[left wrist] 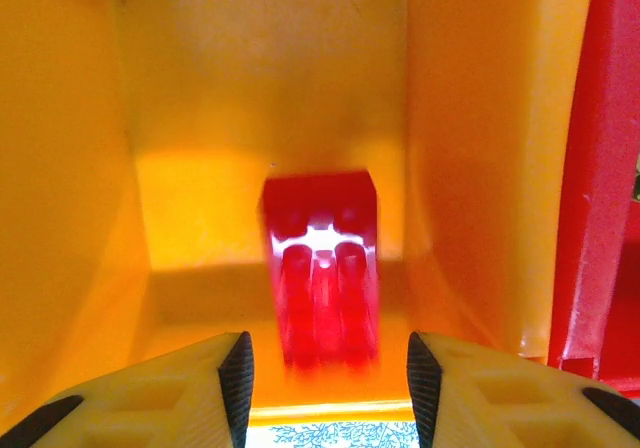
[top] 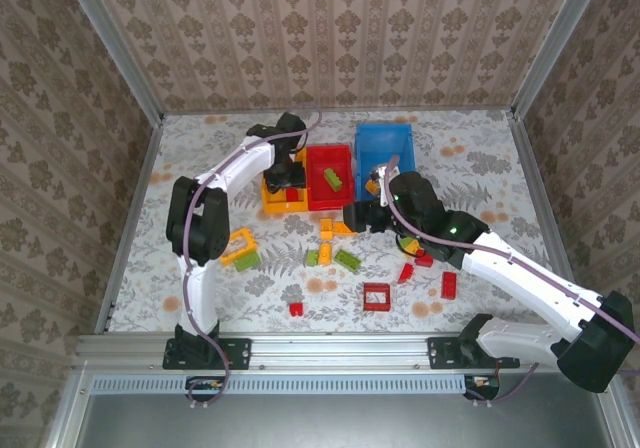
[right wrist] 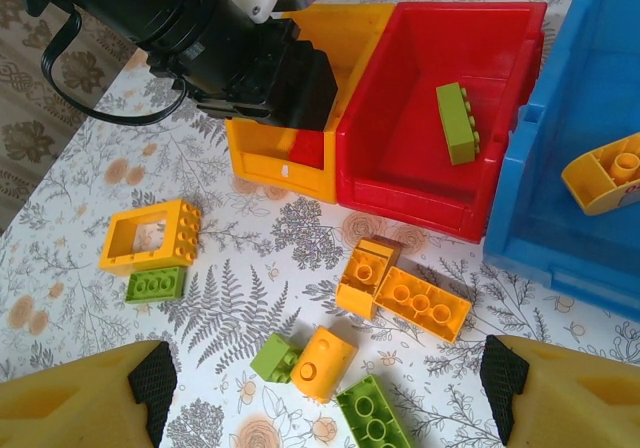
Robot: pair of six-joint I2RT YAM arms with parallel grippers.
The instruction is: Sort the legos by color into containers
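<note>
Red brick [left wrist: 322, 268] inside the orange-yellow bin [left wrist: 200, 88], just beyond the left pincer [left wrist: 329, 372], jaws apart and empty.

The left arm [top: 240, 158] stands up from its base at 7 o'clock in the top view and folds at a dark elbow toward 9 o'clock. Its white forearm reaches to 12 o'clock, where the wrist turns the left gripper [top: 285, 176] [left wrist: 325, 368] to face 6 o'clock, its 2 black-padded jaws apart. The right arm [top: 520, 268] bends at 4 o'clock and reaches toward the centre. The right gripper [top: 355, 216] [right wrist: 327, 383] faces 9 o'clock, jaws spread wide.
</note>
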